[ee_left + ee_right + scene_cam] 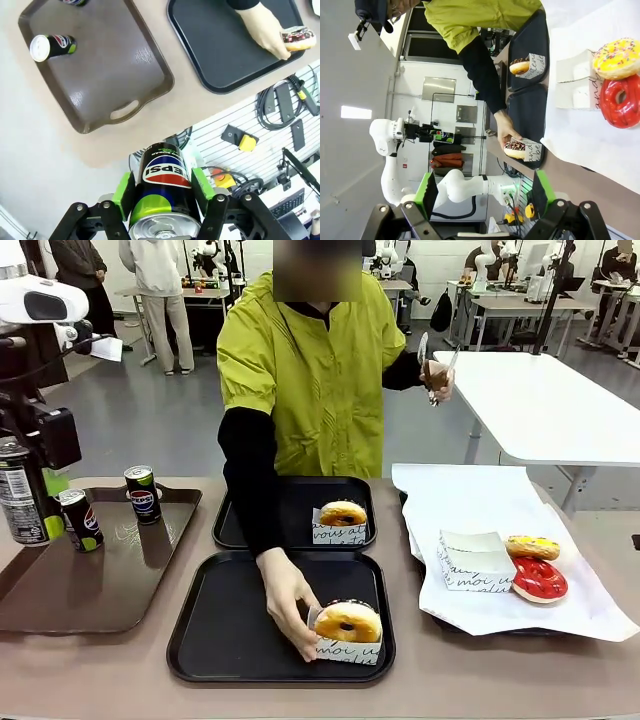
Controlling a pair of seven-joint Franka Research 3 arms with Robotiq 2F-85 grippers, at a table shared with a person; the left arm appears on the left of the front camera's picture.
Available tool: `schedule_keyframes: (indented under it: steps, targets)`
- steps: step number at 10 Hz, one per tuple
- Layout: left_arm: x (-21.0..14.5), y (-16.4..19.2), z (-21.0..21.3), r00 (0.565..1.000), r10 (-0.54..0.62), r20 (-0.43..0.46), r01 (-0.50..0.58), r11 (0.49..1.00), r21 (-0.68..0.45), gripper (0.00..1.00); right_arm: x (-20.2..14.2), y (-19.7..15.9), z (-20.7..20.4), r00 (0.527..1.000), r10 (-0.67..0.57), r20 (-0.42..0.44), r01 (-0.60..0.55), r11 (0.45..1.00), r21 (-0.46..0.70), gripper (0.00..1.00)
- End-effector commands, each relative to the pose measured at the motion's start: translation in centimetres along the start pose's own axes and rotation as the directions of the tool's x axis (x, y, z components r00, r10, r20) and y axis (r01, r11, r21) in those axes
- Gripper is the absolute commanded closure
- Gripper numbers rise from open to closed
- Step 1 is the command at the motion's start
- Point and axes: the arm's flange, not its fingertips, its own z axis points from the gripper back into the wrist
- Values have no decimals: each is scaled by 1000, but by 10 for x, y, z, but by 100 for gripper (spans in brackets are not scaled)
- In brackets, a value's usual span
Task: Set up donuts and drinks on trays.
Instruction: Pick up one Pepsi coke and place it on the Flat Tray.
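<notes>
My left gripper [161,194] is shut on a Pepsi can [162,182], held above the table's left end beside the brown tray; the same can [20,502] shows at the front view's left edge. Two more cans [143,493] [80,520] stand on that tray. One boxed donut [342,521] sits on the far black tray [270,505]. The person's hand [283,595] rests on another boxed donut [347,630] on the near black tray [225,625]. High and off to the right, my right gripper [485,192] is open and empty.
The brown tray [100,580] lies at the left. At the right, a white-paper-lined tray [470,500] carries an empty box [475,558], a yellow donut [532,547] and a red donut [540,580]. The person's other hand holds tongs [435,370] up in the air.
</notes>
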Motion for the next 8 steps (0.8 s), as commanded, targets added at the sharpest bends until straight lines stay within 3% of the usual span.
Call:
schedule_keyframes:
  steps: [1,5,6,7,8]
  targets:
    - [5,-6,1,1000,-19,0,19,1000,6,41,1,0,0,1000,10,13,-10,1000,12,0]
    - [4,-5,-4,1000,-13,-13,13,1000,3,41,1,0,0,1000,10,13,-10,1000,12,0]
    - [33,-13,-14,999,-41,18,41,999,-5,41,1,0,0,1000,10,13,-10,1000,12,0]
    - [60,-22,-28,998,10,67,-11,1000,17,41,1,0,0,1000,10,13,-10,1000,12,0]
    - [99,-28,-34,998,4,66,-5,1000,4,41,1,0,0,1000,10,13,-10,1000,12,0]
